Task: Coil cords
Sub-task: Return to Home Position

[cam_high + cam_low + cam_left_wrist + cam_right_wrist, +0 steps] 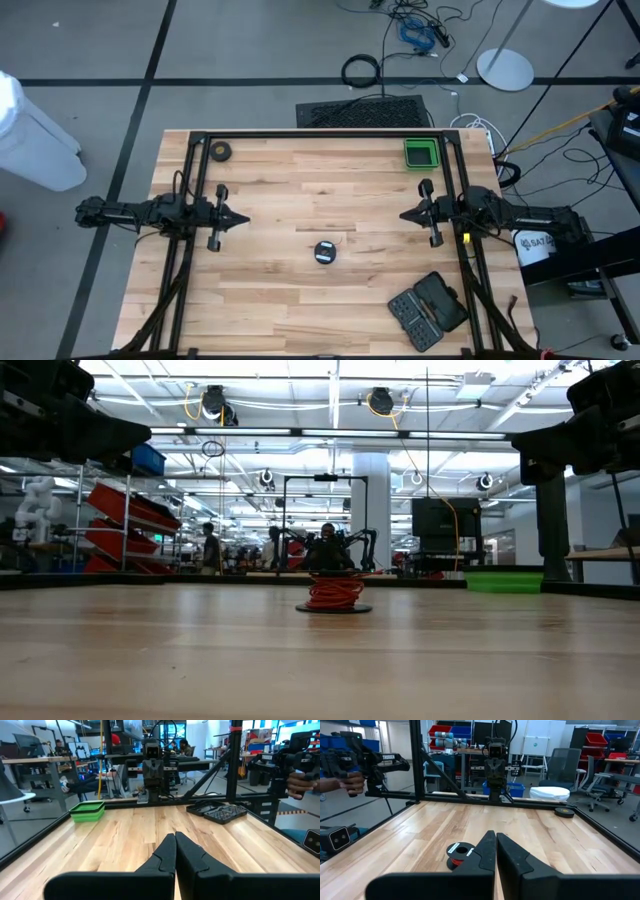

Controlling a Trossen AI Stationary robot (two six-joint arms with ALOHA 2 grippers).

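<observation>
The red cord [334, 589] looks wound on its reel [325, 252], which stands upright near the middle of the tabletop [300, 190], between the two arms and touching neither. I see a short loose tail sticking out from it, though the cord is too thin for me to be sure of that from the high view. I judge the coiling done, so what's left is parking the arms cleanly.

The left gripper [243, 217] hangs over the left side of the tabletop and the right gripper [404, 214] over the right, tips facing each other and well apart from the reel. In each wrist view the two fingers press together with nothing between them, so both are clenched and empty.

They look at or close to their rest pose. If there is any travel left, I'd take it up and straight back toward each arm's own base, never low across the middle. That reel looks light, and a nudge could tip it and spill the turns. On the right I'd mind the green bin [420, 153] and the tool case [428, 310], which both sit near that arm. I'd check the low view last, where the arms show only in the upper corners, high above the wood
</observation>
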